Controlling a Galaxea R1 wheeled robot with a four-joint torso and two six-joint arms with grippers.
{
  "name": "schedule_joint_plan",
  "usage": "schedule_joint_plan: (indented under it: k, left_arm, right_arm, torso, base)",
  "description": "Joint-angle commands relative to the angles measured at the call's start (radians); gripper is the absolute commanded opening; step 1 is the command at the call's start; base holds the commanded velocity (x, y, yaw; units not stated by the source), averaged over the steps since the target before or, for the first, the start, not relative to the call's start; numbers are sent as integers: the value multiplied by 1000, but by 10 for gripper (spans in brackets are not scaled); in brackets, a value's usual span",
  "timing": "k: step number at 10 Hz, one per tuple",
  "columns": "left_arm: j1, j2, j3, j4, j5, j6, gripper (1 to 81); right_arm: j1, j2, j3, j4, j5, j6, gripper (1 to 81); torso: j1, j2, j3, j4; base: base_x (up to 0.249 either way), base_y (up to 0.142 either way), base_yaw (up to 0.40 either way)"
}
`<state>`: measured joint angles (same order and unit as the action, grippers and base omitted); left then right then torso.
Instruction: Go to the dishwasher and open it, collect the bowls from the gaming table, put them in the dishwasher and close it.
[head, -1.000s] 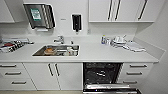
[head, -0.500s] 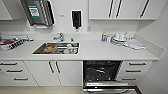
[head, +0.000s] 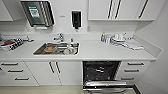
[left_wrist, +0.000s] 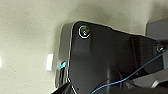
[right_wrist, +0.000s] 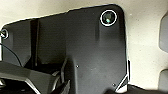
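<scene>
1. Nearest to us, at the lower right of the frame, the dishwasher (head: 101, 72) stands open: its door (head: 108, 86) is folded down toward us and the dark cavity with wire racks shows above it.
2. We judge the opening step done and the bowl collection in hand; no bowls from the gaming table are in sight here, so the next move calls for leaving this kitchen front to reach that table.
3. The wrist views look down on pale floor past the robot's own dark plates; we cannot tell whether either claw is wide or narrow.
4. White drawers (head: 15, 71) fill the lower left and more flank the dishwasher on the right.
5. On the worktop (head: 100, 51), at centre left, the steel sink (head: 57, 48) holds several dishes, one with something orange-brown in it; we cannot name them closer.
6. At the far left edge a tray (head: 10, 43) carries dark and red items.
7. Toward the upper right of the worktop stand a small bottle (head: 102, 37) and a cluster of white crockery (head: 118, 38).
</scene>
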<state>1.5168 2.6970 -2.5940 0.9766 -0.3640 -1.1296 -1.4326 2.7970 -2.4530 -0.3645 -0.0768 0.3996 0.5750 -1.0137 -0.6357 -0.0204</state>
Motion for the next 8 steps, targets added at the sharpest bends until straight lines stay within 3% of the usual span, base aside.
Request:
schedule_joint_plan:
  k: [1, 7, 8]
  left_arm:
    - [-3, 9, -49, 7, 43, -3, 811]
    - [-2, 115, -112, 8, 112, 10, 811]
    - [-2, 124, -112, 8, 112, 11, 811]
  right_arm:
    - [19, 2, 5, -14, -57, -7, 811]
    - [33, 12, 6, -14, -57, -7, 811]
    - [31, 14, 5, -14, -57, -7, 811]
  torso:
    - [-62, 96, 96, 0]
    - [-198, 301, 305, 0]
    - [-221, 335, 304, 0]
  base:
    - [0, 0, 0]
    - [0, 0, 0]
    - [0, 0, 0]
